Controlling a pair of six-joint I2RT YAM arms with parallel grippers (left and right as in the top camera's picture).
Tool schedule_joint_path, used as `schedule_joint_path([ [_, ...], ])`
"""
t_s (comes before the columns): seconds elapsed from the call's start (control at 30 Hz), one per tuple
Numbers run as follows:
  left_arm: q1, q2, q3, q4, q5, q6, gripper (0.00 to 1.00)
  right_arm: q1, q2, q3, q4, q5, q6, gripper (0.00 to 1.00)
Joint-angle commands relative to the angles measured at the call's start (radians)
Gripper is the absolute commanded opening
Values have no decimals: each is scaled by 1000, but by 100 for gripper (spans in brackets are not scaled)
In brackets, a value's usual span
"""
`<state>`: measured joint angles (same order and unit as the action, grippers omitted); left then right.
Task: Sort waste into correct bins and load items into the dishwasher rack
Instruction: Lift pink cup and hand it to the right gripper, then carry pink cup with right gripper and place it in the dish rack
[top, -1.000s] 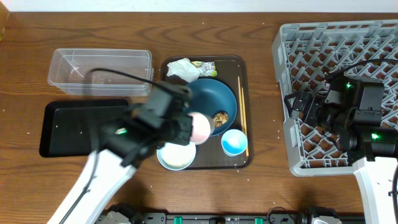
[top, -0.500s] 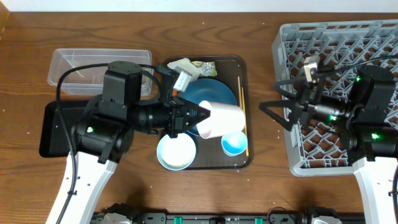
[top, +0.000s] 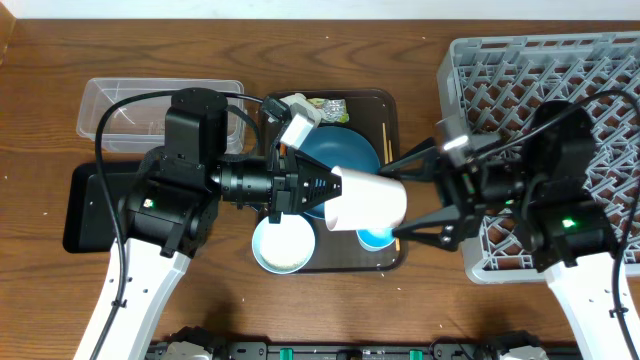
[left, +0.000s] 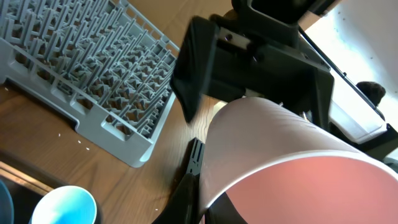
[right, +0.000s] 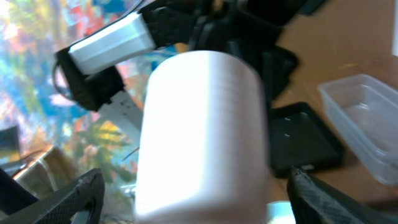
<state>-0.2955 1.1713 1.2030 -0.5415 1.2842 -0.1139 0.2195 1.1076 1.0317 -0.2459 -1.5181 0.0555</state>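
Note:
My left gripper (top: 335, 190) is shut on the rim of the pink cup (top: 372, 200) and holds it on its side above the brown tray's right half. The left wrist view shows the cup (left: 280, 155) with my finger (left: 200, 186) clamped on its rim. My right gripper (top: 402, 200) is open, one finger on each side of the cup's base. In the right wrist view the cup (right: 202, 130) sits between my spread fingers (right: 202, 196). The dark-blue plate (top: 345, 150), white bowl (top: 282, 247), light-blue cup (top: 375, 237), chopsticks (top: 388, 150), napkin (top: 297, 110) and wrapper (top: 330, 104) lie on the tray.
The grey dishwasher rack (top: 530, 70) stands at the right. The clear tub (top: 160, 112) and black tray (top: 95, 205) are at the left. The brown serving tray (top: 395, 110) is in the middle. The plate's food scraps are hidden under the cup.
My left arm has carried the pink cup to the right. My right arm has swung left off the rack, jaws open, to straddle the cup.

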Motion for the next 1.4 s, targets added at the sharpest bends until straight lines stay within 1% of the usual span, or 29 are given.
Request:
schedule_joint_path([
  [0.0, 5, 0, 21, 6, 33, 16, 6, 59, -8, 17, 11, 25, -4, 85],
  [0.17, 5, 0, 21, 6, 32, 16, 6, 126, -8, 17, 11, 140, 14, 71],
  [0.27, 5, 0, 21, 6, 32, 16, 6, 132, -8, 17, 11, 187, 19, 62],
  [0.3, 5, 0, 21, 6, 29, 16, 7, 130, -9, 17, 11, 198, 19, 60],
  [0.33, 5, 0, 21, 6, 19, 16, 13, 129, -11, 17, 10, 216, 19, 58],
  [0.37, 5, 0, 21, 6, 0, 16, 36, 124, -13, 17, 4, 244, 19, 56],
  [0.4, 5, 0, 21, 6, -23, 16, 48, 118, -17, 17, -2, 267, 18, 56],
  [0.5, 13, -1, 21, 5, -93, 16, 62, 83, -32, 17, -36, 360, 19, 54],
  [0.57, 27, -1, 21, 5, -129, 16, 69, 44, -48, 17, -85, 441, 19, 53],
  [0.6, 39, -1, 21, 5, -138, 16, 72, 22, -56, 17, -116, 480, 19, 54],
  [0.63, 50, -1, 21, 5, -143, 16, 78, -3, -64, 17, -151, 522, 19, 56],
  [0.77, 96, -1, 21, -7, -145, 12, 79, -140, -92, 17, -344, 789, 19, 54],
  [0.83, 111, -1, 21, -19, -145, 12, 80, -216, -94, 17, -430, 980, 34, 56],
  [0.87, 119, -1, 21, -30, -145, 13, 80, -270, -93, 17, -477, 1113, 64, 56],
  [0.93, 123, 0, 20, -42, -145, 13, 80, -351, -92, 17, -524, 1246, 89, 56],
  [1.03, 123, 0, 20, -53, -145, 13, 81, -470, -90, 17, -547, 1360, 143, 55],
  [1.23, 123, 0, 19, -64, -145, 13, 80, -698, -61, 17, -520, 1481, 358, 55],
  [1.37, 123, 0, 16, -85, -154, 16, 81, -813, -2, 17, -498, 1514, 419, 55],
])
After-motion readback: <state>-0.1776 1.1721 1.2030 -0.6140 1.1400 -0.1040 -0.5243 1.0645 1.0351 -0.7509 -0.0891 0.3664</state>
